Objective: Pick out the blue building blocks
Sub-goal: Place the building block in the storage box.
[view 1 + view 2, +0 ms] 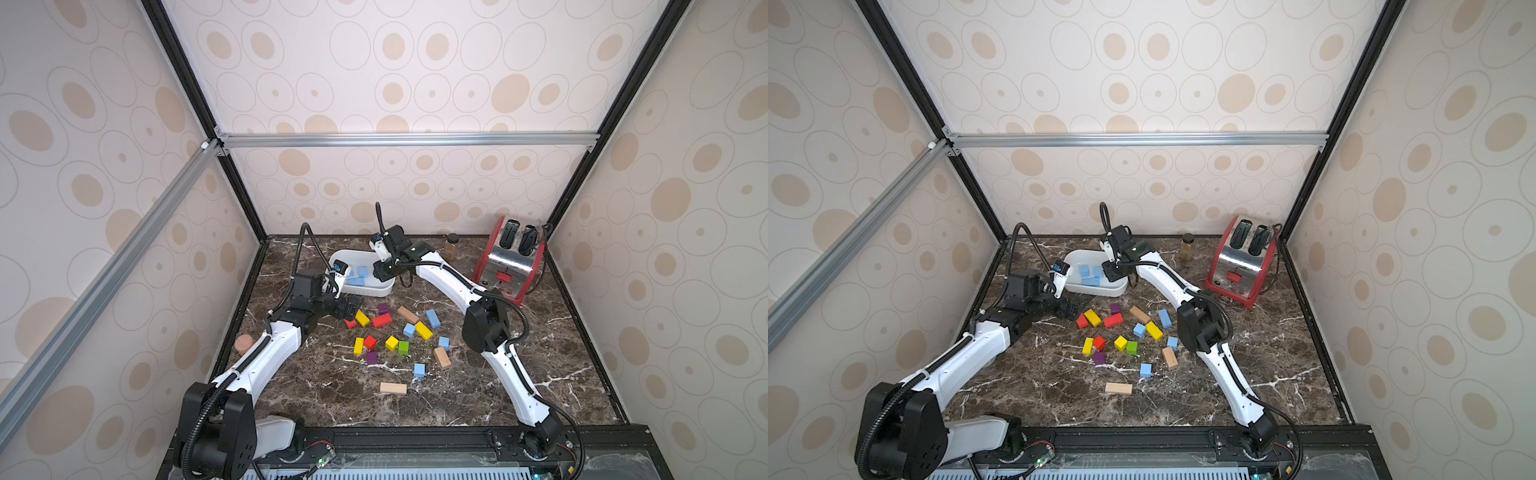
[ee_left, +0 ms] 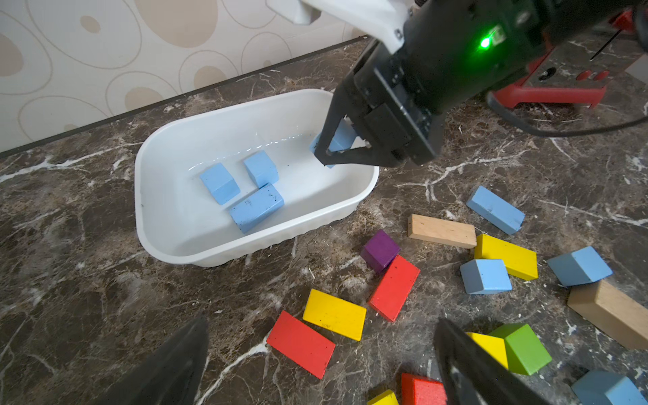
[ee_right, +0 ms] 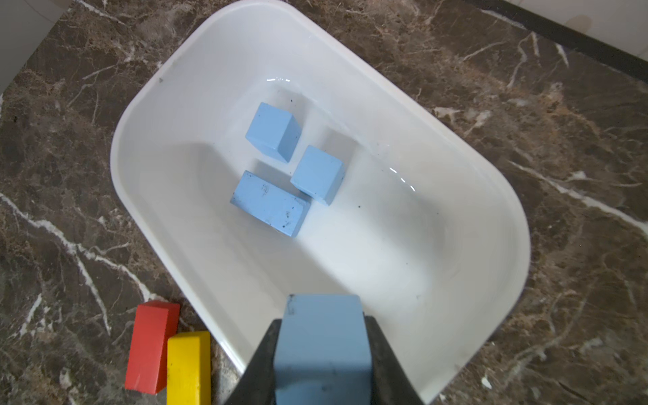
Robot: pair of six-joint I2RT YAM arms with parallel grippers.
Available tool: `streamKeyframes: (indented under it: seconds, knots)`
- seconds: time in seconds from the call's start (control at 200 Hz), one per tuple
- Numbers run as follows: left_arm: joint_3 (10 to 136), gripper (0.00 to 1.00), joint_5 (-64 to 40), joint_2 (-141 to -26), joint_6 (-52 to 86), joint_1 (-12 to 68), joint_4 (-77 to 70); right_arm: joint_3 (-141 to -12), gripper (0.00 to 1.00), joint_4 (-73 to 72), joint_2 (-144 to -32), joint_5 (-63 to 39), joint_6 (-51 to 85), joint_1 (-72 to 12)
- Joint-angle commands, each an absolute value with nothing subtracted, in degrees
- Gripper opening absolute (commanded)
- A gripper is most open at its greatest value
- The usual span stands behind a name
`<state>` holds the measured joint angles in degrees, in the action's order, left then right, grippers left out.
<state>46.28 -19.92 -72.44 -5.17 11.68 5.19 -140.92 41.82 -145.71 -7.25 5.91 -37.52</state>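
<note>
While our right fingers [image 3: 389,371] pinch a blue block [image 3: 322,336] over the white tub [image 3: 473,168], three more blocks [image 3: 270,203] lie inside.
Our left fingers [image 2: 168,368] hang spread beside it; four blue blocks [image 1: 433,318] dot the counter [image 1: 332,395] nearby.

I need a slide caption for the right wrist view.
Right gripper jaws clamp a blue block above a white tub holding three more blocks.

No text, label, brand, number or sign is showing clearly enough to be read in any of the views.
</note>
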Motion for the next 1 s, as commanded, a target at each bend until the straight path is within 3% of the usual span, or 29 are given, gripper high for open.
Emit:
streamKeyframes:
  seconds: [0.0, 0.626, 0.786, 0.997]
  knots:
    - [46.5, 0.99, -19.5, -72.5, -6.8, 11.2, 5.3, -142.9, 0.00, 40.7, -147.7, -7.5, 5.9, -37.4]
    - [47.3, 0.99, -19.6, -72.6, -7.4, 11.2, 7.5, -143.4, 0.02, 43.2, -151.7, 0.0, 5.5, -37.4]
    - [47.0, 0.99, -19.8, -72.2, -7.2, 11.2, 7.4, -143.4, 0.08, 44.2, -151.7, 0.5, 5.0, -37.4]
    - [46.9, 0.99, -19.7, -71.8, -7.5, 11.2, 7.8, -143.3, 0.25, 44.3, -151.6, 0.5, 5.0, -37.4]
